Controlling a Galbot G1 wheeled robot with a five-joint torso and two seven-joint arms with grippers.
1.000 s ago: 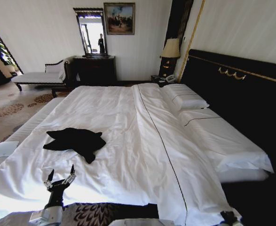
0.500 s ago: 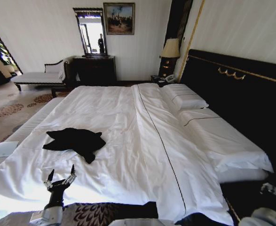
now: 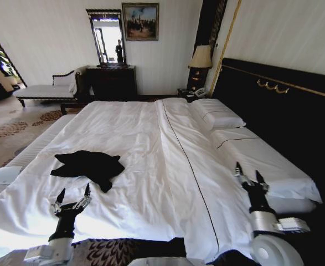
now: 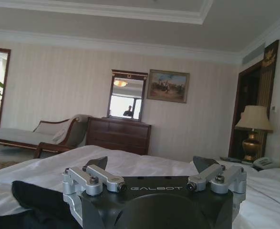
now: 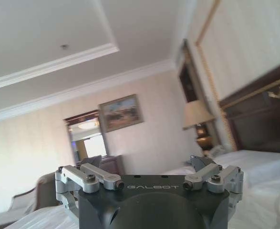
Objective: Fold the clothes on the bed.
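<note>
Black T-shirt (one) on bed; two hands spread: left hand, right hand.

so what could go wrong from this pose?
1. The T-shirt lies crumpled on the bed, sleeves and hem not distinct. A pinch by the open left gripper, just short of it, may catch several layers or the white sheet beneath.
2. The open right gripper sits far across the bed near the pillows, so a two-arm fold probably needs a long reach over loose bedding, which it might drag.
</note>
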